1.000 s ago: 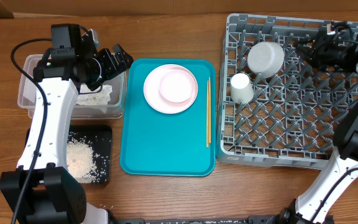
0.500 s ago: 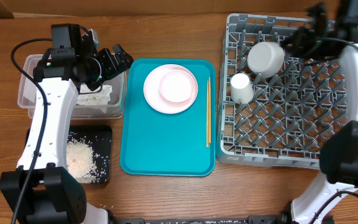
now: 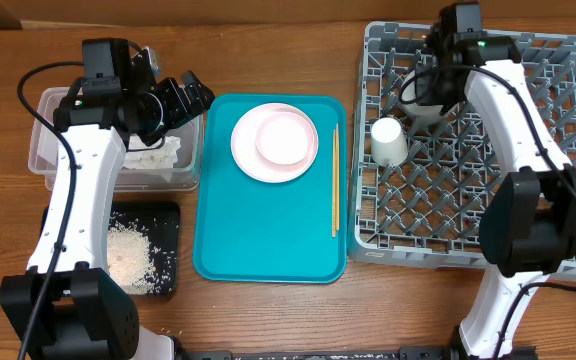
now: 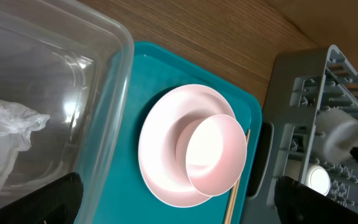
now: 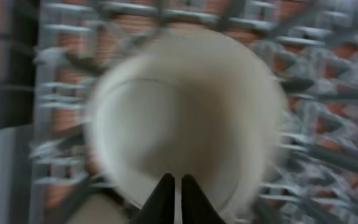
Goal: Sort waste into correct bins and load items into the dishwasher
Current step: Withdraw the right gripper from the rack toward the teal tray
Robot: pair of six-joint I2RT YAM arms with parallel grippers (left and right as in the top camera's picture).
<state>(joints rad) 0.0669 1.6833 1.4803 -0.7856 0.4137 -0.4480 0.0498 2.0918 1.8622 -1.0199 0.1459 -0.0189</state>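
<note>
- Right gripper (image 5: 174, 188) of mine hangs over the pale grey-blue bowl (image 5: 179, 118), its fingertips drawn narrow, almost meeting, with nothing between them; my wrist view is blurred, so I cannot tell whether they touch the bowl
- that bowl sits in the far left part of the dish rack (image 3: 438, 215), mostly hidden under my right arm from overhead; the small white cup (image 3: 389, 141) sits in the rack just beside it, by the left wall
- left of the rack, the pink bowl (image 3: 286, 137) rests on the pink plate (image 3: 241, 147), both on the teal tray (image 3: 268, 240); the wooden chopsticks (image 3: 335, 180) lie lengthwise along the tray's right edge
- my left gripper (image 3: 181, 98) is spread wide and holds nothing; it hovers above the right end of the clear tub (image 3: 38, 150), where crumpled white tissue (image 3: 153, 157) lies
- the black tray (image 3: 166, 225) sits just beside the tub and holds loose white rice grains (image 3: 128, 255); everything stands on a wooden table (image 3: 268, 320)
</note>
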